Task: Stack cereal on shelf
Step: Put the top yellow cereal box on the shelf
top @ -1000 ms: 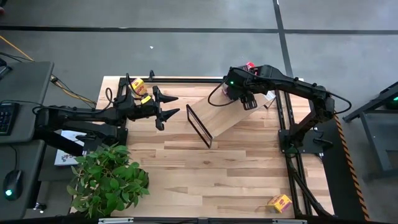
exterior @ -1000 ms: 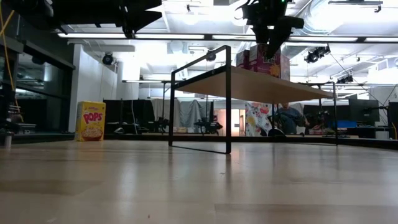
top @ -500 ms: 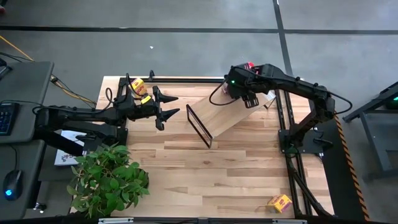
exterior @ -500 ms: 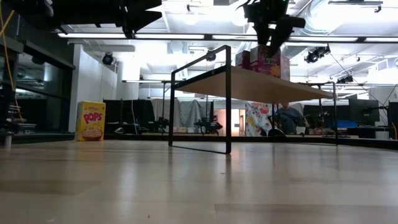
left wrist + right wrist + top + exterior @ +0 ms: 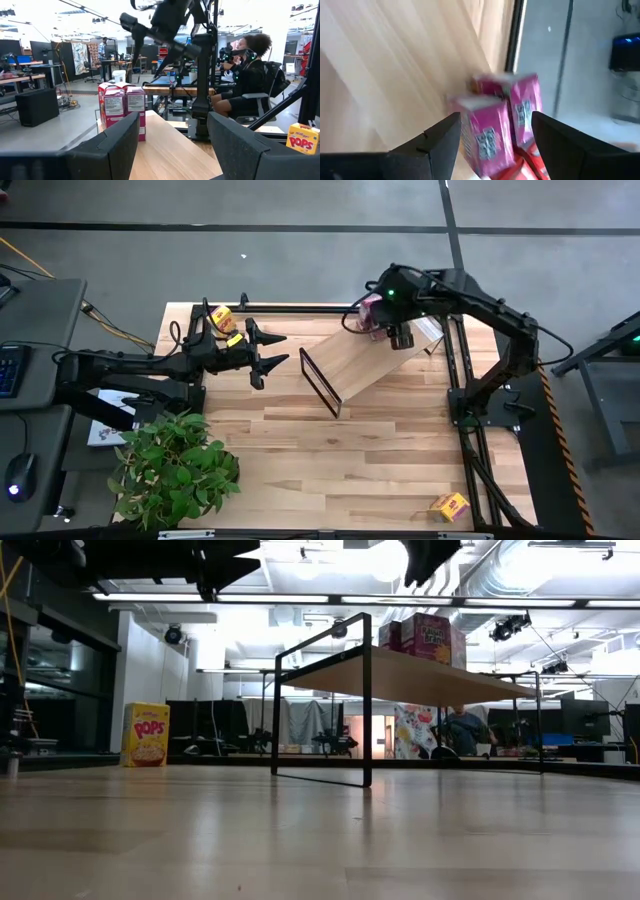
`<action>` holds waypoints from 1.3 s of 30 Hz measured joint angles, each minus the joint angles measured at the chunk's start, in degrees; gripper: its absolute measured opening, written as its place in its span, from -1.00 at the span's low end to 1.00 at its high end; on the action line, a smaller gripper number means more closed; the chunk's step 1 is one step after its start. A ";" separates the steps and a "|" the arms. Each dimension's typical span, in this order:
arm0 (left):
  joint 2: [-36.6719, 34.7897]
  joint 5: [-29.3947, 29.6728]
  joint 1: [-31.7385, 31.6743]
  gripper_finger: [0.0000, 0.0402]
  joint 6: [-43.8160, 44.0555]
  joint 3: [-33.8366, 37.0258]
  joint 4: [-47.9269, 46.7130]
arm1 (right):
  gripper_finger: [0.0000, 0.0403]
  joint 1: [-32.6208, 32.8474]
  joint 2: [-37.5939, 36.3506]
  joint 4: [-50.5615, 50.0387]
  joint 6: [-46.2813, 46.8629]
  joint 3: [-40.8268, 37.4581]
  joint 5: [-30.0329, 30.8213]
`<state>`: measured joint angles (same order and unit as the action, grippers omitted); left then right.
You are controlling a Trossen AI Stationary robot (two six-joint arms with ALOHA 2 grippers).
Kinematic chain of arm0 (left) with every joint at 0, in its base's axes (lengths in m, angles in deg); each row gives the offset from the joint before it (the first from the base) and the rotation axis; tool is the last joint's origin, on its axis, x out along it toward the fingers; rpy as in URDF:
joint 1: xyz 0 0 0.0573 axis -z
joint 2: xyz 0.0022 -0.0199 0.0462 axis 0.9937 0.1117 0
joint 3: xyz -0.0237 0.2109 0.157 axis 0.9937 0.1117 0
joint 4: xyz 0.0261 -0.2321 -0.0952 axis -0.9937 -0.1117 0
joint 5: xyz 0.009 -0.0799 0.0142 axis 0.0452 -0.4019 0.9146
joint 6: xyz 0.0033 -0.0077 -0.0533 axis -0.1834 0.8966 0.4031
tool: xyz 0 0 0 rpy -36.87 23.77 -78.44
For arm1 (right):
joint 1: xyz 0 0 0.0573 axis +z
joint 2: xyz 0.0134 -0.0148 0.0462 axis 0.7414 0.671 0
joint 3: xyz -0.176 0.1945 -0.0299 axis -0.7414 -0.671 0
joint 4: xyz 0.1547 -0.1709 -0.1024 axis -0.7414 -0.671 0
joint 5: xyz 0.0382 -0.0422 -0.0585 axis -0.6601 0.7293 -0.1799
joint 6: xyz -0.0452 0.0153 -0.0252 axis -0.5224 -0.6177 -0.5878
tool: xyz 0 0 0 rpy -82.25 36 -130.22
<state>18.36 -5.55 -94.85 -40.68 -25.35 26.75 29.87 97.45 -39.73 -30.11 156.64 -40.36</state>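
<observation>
The shelf point(image 5: 355, 365) stands slantwise on the table's far half, on its black wire-frame ends. Pink cereal boxes point(image 5: 492, 135) stand upright on its far right end point(image 5: 430, 637), with a red one point(image 5: 522, 170) beside them. My right gripper point(image 5: 400, 337) hangs open above these boxes, pointing steeply down, clear of them point(image 5: 495, 120). One yellow cereal box point(image 5: 222, 316) stands at the far left of the table point(image 5: 146, 734). Another point(image 5: 449, 506) stands at the near right corner. My left gripper point(image 5: 268, 350) waits open left of the shelf, held level with nothing between its fingers point(image 5: 172, 120).
A potted plant point(image 5: 175, 470) fills the near left corner. Black rails point(image 5: 300, 308) run along the table's far and right edges. A person point(image 5: 250, 75) sits beyond the table. Bare planks point(image 5: 340, 460) lie between the shelf and the near edge.
My right gripper has risen from just above the pink boxes on the shelf, tipping as it went, and has nearly left the top of the low view. Its fingers keep the same gap. The boxes stay upright on the shelf.
</observation>
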 joint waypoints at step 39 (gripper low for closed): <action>-0.02 16.21 -0.37 0.12 8.32 -6.56 -17.86 | 0.16 2.51 -42.22 148.59 43.91 -99.67 -20.77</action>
<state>18.34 10.66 -95.23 -32.36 -31.91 8.89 32.39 55.22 108.86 13.80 56.97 -61.13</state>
